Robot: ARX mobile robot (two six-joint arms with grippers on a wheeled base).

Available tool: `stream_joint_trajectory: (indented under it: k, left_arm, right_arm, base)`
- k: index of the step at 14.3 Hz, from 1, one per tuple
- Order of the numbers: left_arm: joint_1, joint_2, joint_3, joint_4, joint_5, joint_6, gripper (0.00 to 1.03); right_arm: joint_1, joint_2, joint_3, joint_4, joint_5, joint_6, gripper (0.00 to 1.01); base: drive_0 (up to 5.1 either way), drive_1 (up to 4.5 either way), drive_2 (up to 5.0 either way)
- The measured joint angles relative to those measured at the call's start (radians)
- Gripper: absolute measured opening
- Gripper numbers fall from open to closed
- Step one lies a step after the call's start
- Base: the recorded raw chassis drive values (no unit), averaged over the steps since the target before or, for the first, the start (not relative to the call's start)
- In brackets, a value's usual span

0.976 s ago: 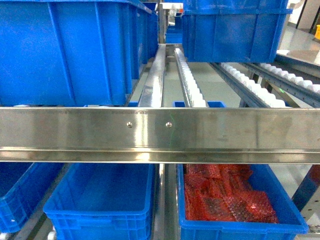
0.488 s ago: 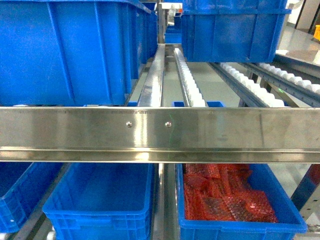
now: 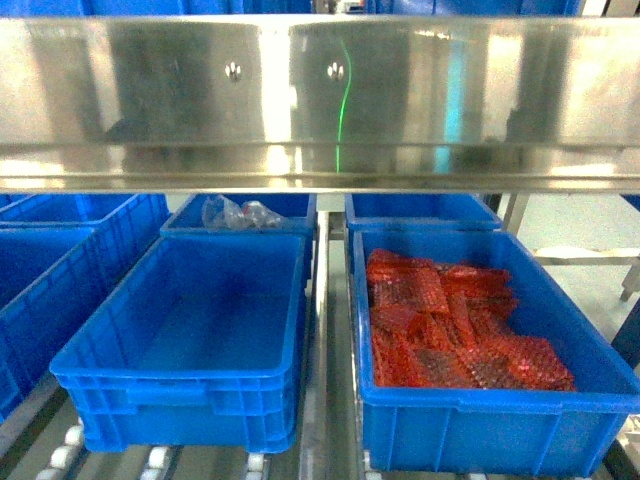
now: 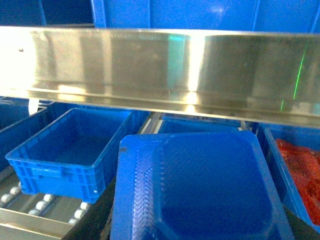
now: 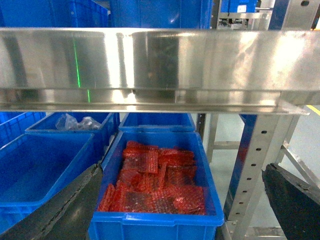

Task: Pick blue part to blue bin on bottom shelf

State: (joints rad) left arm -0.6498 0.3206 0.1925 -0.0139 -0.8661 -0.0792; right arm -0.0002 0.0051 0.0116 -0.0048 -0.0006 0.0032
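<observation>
In the left wrist view, the left pincer sits at the bottom centre of the frame, its dark fingers showing only as slivers at either side of a moulded blue plastic part with a raised octagonal centre. The part fills the lower middle of that frame and the fingers bracket its edges, so the pincer is pinching it. The wrist is held roughly level, facing the rack, with the part just in front of the shiny stainless-steel front rail that crosses the upper half of the frame.

In the right wrist view, the right pincer is spread wide: one dark finger lies at the lower left and the other at the lower right, well apart, with nothing between them. This wrist also faces the rack, level.

Neither arm appears in the head view. There the steel rail, with two small rivets, spans the top of the frame. Below it, on white rollers, an empty blue plastic bin sits lower left of centre, just beside a blue bin holding red bubble-wrap bags at lower right. Behind the empty bin, another blue bin holds clear plastic bags.

No labels, brands or writing can be read in any view.
</observation>
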Motion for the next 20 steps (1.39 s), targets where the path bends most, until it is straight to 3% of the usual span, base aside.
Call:
stream_joint_trajectory:
  k: [20]
  left_arm:
    - [0.000,0.000,0.000,-0.002,0.002,0.000,0.43]
  right_arm:
    - [0.000,0.000,0.000,-0.003,0.000,-0.001,0.98]
  base:
    - [0.0,0.00,0.0]
